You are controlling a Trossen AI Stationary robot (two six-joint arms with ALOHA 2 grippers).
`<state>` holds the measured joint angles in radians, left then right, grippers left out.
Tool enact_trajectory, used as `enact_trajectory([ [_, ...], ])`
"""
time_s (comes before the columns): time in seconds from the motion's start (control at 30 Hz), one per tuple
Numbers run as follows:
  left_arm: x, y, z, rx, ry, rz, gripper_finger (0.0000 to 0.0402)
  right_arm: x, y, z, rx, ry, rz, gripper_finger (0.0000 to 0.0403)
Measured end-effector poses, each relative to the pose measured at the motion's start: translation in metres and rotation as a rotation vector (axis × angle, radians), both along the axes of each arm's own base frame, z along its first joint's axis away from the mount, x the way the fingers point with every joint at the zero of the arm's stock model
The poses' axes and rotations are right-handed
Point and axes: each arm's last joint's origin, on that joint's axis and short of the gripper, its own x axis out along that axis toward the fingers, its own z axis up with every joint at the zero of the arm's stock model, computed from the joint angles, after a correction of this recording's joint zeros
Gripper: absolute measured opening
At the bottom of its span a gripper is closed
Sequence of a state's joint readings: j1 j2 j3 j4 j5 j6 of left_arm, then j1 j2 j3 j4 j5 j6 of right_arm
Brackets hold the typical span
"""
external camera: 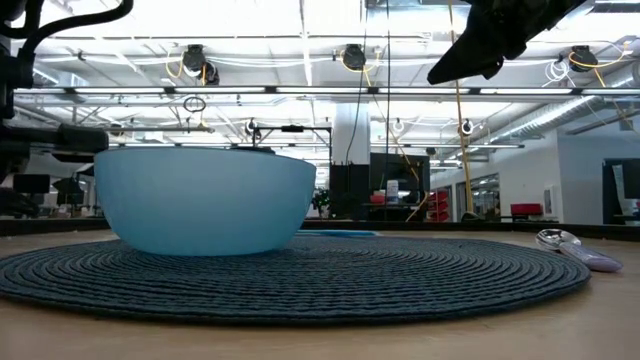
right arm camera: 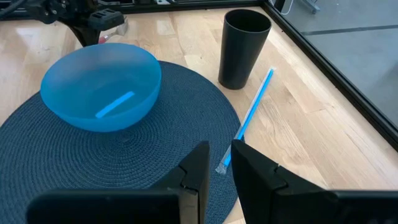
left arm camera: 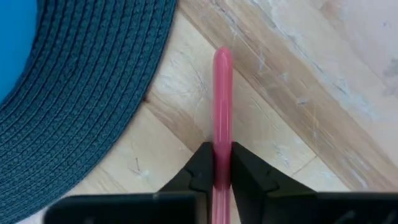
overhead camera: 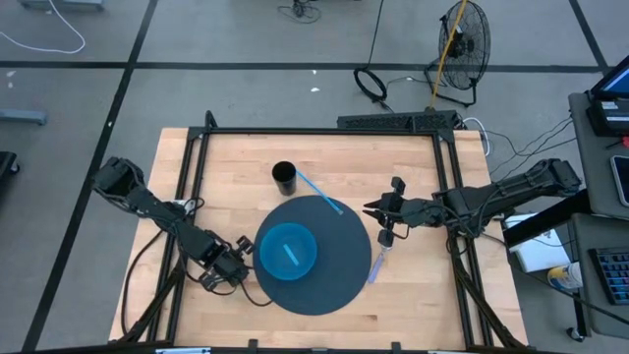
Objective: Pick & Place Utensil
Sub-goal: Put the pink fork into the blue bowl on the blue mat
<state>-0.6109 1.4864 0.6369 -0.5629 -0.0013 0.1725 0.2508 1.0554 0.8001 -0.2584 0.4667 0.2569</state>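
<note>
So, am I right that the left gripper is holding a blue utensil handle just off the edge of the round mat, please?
Not quite: the handle in the left gripper is pink, not blue, as the left wrist view shows. The rest stands: the gripper is shut on it over bare wood just off the edge of the round mat.

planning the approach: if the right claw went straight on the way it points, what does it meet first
Probably the blue utensil at the mat's edge; the right claw points at its near end. Depth is unclear.

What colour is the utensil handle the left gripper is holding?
Pink. The utensil handle, clamped in the left gripper, shows best in the left wrist view.
</note>
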Motion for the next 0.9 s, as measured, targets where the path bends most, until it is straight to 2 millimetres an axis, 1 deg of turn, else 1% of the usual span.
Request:
enact_trajectory([
  [0.17, -0.0001, 0.0001, -0.0001, 0.0, 0.001, 0.005, 0.0029, 0.0, 0.0, 0.0, 0.0, 0.0, 0.0, 0.0059],
  [0.33, -0.0001, 0.0001, -0.0002, 0.0, 0.001, 0.009, 0.0045, 0.0, 0.0, 0.0, 0.0, 0.0, 0.0, 0.0059],
  [0.47, 0.0002, -0.0001, -0.0001, -0.002, -0.003, 0.012, 0.0029, 0.0, 0.0, 0.0, 0.0, 0.0, 0.0, 0.0059],
  [0.9, 0.0027, -0.0049, 0.0038, 0.007, -0.025, 0.015, 0.0036, -0.0001, 0.0, 0.0, 0.0, 0.0, 0.0, 0.0059],
])
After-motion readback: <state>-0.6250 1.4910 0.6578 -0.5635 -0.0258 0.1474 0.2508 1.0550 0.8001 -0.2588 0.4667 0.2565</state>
